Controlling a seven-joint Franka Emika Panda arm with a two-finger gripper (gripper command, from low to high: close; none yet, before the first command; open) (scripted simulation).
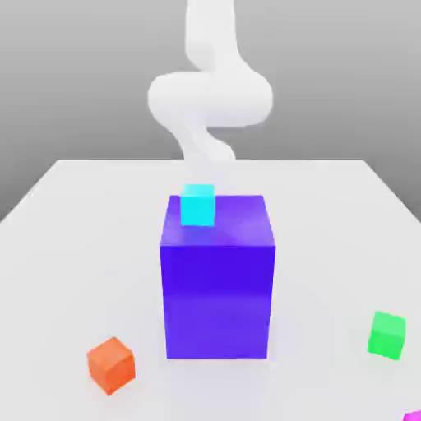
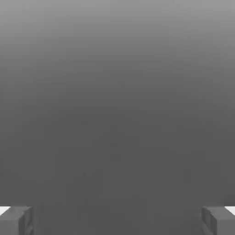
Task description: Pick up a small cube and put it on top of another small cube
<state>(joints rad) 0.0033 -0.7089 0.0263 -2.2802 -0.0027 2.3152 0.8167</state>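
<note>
1. While the claw (image 2: 117, 220) stands wide open w/ nothing between its fingers, the job looks to be at the approach step, pre-grasp.
2. Pink cube (image 1: 413, 417) is well apart from the claw, beyond the big blue block (image 1: 218, 300), toward the exterior view's right (only a corner in frame there).
3. Next: swing claw round the block, line up over pink, then lower, jaws open; prob. avoid clipping green cube (image 1: 386, 335) near target.

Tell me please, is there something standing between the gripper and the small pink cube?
Probably yes: the tall blue block, cyan cube on top, stands partly between the arm and the pink cube at the exterior view's lower right. How high the gripper would pass, I cannot tell.
</note>
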